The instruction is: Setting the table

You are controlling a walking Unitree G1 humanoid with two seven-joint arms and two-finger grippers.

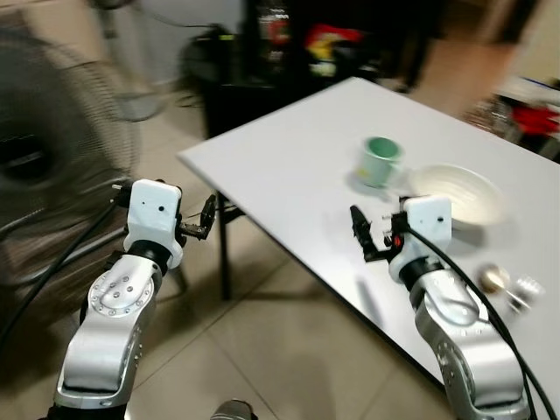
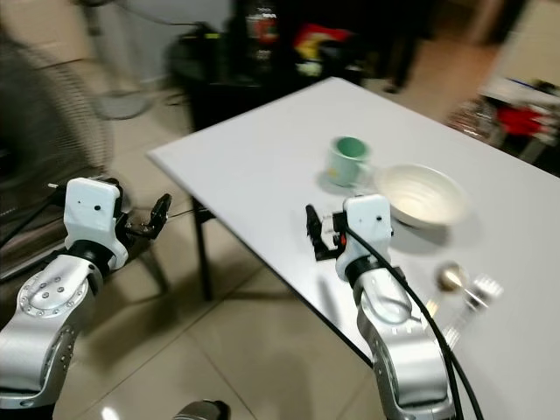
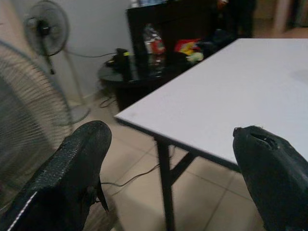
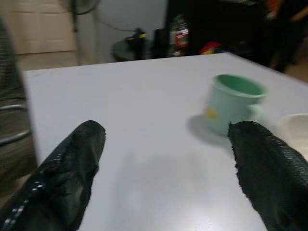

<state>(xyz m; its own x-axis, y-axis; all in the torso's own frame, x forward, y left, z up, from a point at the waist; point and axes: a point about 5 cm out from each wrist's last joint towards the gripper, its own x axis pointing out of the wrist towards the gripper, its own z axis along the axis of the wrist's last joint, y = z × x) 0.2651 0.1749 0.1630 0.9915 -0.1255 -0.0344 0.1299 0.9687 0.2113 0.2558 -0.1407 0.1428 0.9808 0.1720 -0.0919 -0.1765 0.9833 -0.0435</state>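
- Nearest, the left gripper [image 1: 208, 219] hangs over the tiled floor [image 1: 289, 341], short of the table's near corner; its fingers [image 3: 77, 168] are spread wide with nothing between them and touch nothing.
- Beside it, the right gripper [image 1: 361, 234] sits above the table [image 1: 289, 149] just inside its near edge, black fingers [image 4: 72, 168] held wide apart, empty, and not in contact with the tabletop as far as can be seen.
- Further along that near edge, to the right of the right arm, lie a small round metallic object [image 1: 494, 278] and a ridged silvery piece [image 1: 526, 291]; both are too blurred to name.
- Beyond the right gripper stands a pale green mug [image 1: 380, 161] with a yellow mark on its side, upright, toward the middle of the table.
- Just beside the mug, on its right, rests a white bowl [image 1: 464, 194], upright, apart from the mug.
- Off the table's left edge, a large floor fan [image 1: 52, 157] fills the space by the left arm.
- Farthest, past the table's far corner, a dark cabinet [image 1: 289, 61] holds bottles and red and yellow clutter, with a second standing fan [image 3: 44, 29] against the wall.
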